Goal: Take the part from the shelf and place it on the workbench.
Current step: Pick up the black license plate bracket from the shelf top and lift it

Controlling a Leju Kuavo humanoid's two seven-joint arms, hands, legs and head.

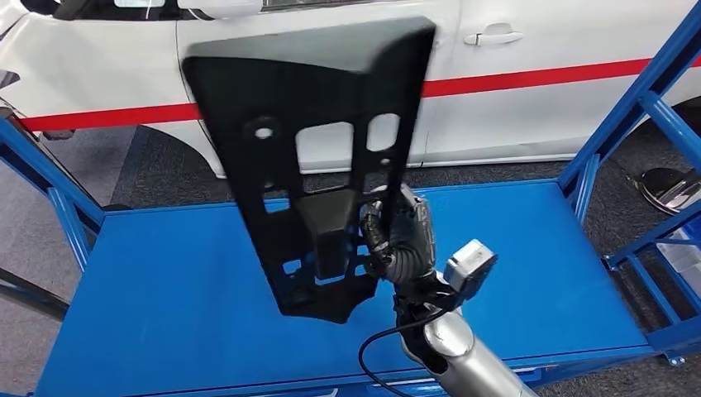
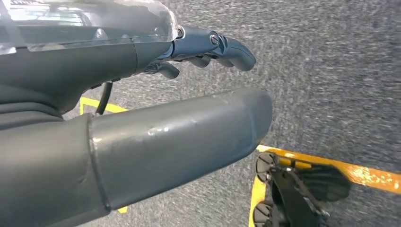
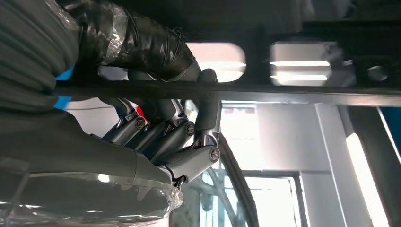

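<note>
Aloft, part (image 1: pixel 310 157) in right hand (image 1: pixel 402 240)

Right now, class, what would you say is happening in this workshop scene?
The robot's right hand grips a large black plastic part with cut-out holes by one edge, holding it up, tilted, above the blue workbench. The part is not set down yet. The left hand holds nothing and hangs over grey carpet. A white car with a red stripe stands behind the bench.
</note>
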